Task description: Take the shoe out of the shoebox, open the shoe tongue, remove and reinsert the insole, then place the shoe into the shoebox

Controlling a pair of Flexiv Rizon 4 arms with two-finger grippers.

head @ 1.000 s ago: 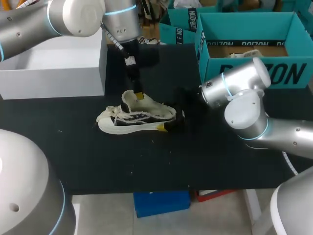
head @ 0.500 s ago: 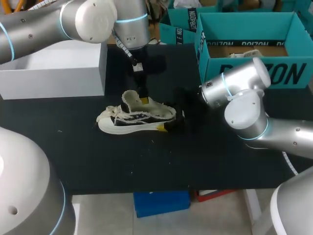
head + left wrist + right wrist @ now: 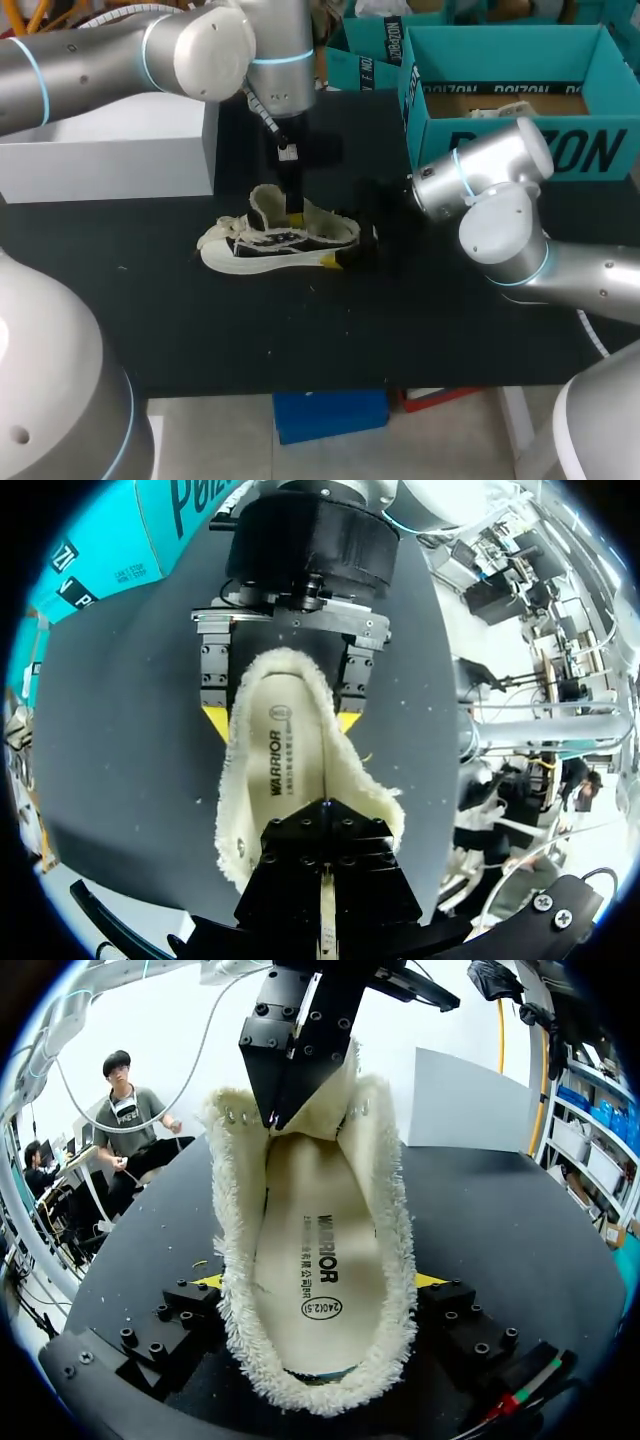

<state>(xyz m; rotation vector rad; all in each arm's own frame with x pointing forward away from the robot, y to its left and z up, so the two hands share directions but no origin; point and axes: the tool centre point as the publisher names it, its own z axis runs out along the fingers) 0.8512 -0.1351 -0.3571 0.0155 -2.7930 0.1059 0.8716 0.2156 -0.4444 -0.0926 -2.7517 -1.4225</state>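
Observation:
A cream sneaker [image 3: 270, 243] with a fleecy lining lies on its sole on the black table [image 3: 200, 320], toe to the left. My right gripper [image 3: 362, 243] is at its heel, and its fingers [image 3: 195, 1300] press the heel from both sides. From above, my left gripper [image 3: 295, 214] is shut, its tips down inside the shoe's mouth beside the raised tongue [image 3: 265, 203]. The printed insole [image 3: 292, 765] lies flat inside the shoe, also shown as the insole [image 3: 318, 1250] in the right wrist view. The left gripper [image 3: 325, 815] rests over the insole's front part. I cannot tell whether it pinches anything.
A teal shoebox [image 3: 500, 140] stands open at the back right, behind my right arm. A large white box [image 3: 110, 140] stands at the back left. Bare black table lies in front of the shoe.
My left arm has shifted right and its gripper has sunk from the tongue's top deeper into the shoe's mouth. The right arm and the shoe have stayed put.

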